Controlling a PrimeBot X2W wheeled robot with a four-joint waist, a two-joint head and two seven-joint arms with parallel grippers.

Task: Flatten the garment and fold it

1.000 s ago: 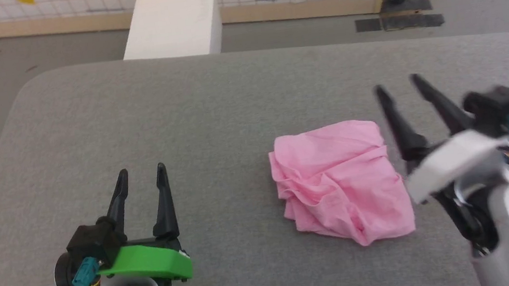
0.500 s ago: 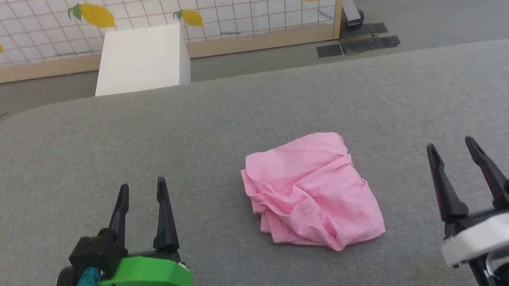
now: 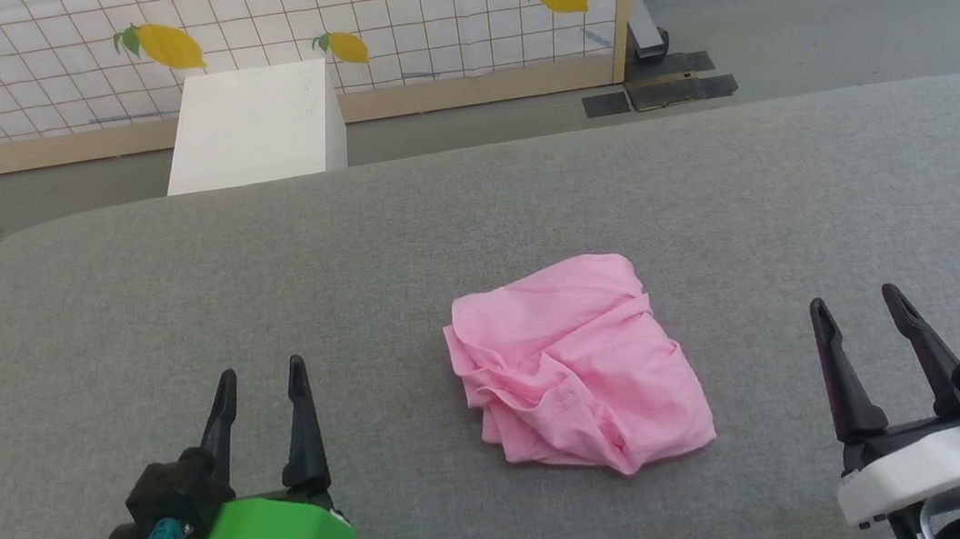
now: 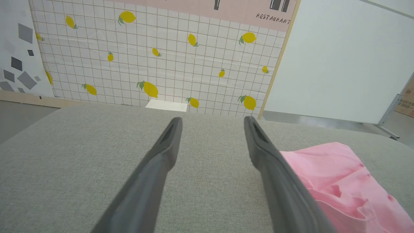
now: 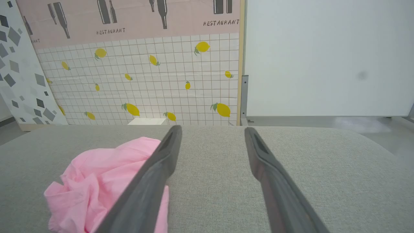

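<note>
The garment (image 3: 575, 368) is a light pink cloth lying in a crumpled, roughly folded heap at the middle of the grey table (image 3: 472, 206). My left gripper (image 3: 262, 377) rests open at the lower left, well to the left of the cloth, with nothing between its fingers. At the lower right my right gripper (image 3: 858, 305) stands open and empty, apart from the cloth. The left wrist view has the garment (image 4: 339, 181) to the right of the left gripper (image 4: 212, 120). In the right wrist view the garment (image 5: 100, 181) lies left of the right gripper (image 5: 212, 129).
A white box (image 3: 253, 125) stands on the floor beyond the table's far edge. Behind it runs a tiled wall panel with lemons (image 3: 249, 32). The table's far corners are rounded, and bare grey surface surrounds the cloth on all sides.
The head camera has tilted up and shifted. My right gripper has drawn back from beside the garment's right edge to the lower right. The garment and left gripper have stayed put.
</note>
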